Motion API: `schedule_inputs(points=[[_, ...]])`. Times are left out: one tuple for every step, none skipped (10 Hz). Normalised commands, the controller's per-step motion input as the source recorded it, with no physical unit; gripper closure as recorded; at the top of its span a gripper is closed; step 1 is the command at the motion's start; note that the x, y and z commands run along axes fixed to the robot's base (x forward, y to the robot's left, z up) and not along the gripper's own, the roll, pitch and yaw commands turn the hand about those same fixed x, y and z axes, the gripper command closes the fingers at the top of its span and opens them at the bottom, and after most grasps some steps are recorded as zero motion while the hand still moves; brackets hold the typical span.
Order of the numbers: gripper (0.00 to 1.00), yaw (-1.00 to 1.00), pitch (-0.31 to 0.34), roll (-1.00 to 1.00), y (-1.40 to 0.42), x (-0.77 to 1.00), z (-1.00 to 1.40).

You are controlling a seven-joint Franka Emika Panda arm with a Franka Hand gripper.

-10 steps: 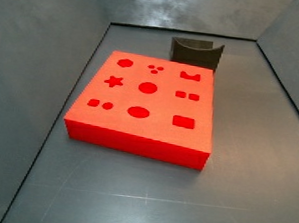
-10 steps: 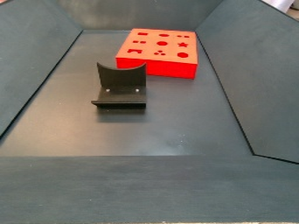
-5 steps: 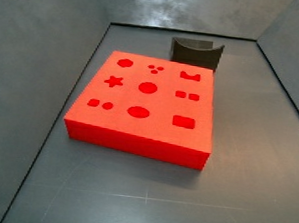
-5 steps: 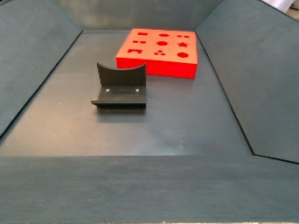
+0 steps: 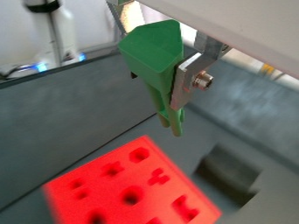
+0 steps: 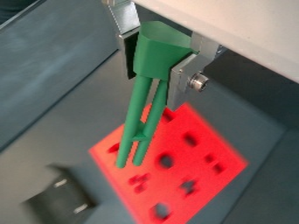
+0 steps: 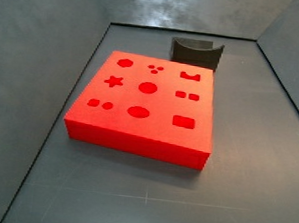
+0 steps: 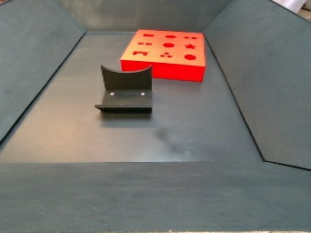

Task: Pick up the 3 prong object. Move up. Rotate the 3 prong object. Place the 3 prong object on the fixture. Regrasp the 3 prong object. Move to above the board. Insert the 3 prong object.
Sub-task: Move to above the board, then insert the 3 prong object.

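Note:
In both wrist views my gripper (image 5: 158, 63) (image 6: 156, 66) is shut on the green 3 prong object (image 5: 149, 48) (image 6: 142, 114), whose wedge-shaped head sits between the silver fingers (image 5: 187, 77) (image 6: 184, 77). Its thin prongs hang down, high above the red board (image 5: 117, 184) (image 6: 193, 166). The board lies flat with its dark cut-outs showing in both side views (image 7: 147, 98) (image 8: 166, 53). The dark fixture (image 5: 230, 173) (image 6: 59, 198) (image 7: 196, 51) (image 8: 125, 88) stands on the floor beside the board. Neither side view shows the gripper or the 3 prong object.
Sloping grey walls (image 7: 40, 32) (image 8: 36, 82) enclose the grey floor (image 7: 252, 185) (image 8: 145, 136). A white rig part (image 5: 55, 31) shows beyond the wall in a wrist view.

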Motion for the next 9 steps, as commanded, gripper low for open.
schedule_inputs(points=[[1.00, -0.03, -0.102, -0.80, -0.27, -0.28, -0.06], [1.00, -0.02, -0.085, -0.53, -0.11, -0.18, -0.03], [1.00, -0.01, -0.075, -0.36, -0.06, -0.13, -0.02], [1.00, -0.01, -0.067, -0.28, -0.04, -0.10, -0.01], [1.00, 0.00, -0.021, -0.01, -0.01, 0.00, -0.08], [1.00, 0.01, -0.019, 0.00, 0.00, -0.08, 0.00], [1.00, 0.00, -0.019, 0.00, 0.00, 0.00, -0.08], [1.00, 0.00, 0.007, -0.26, 0.18, 0.25, -0.37], [1.00, 0.00, 0.100, -0.47, 0.51, 0.52, -0.21]])
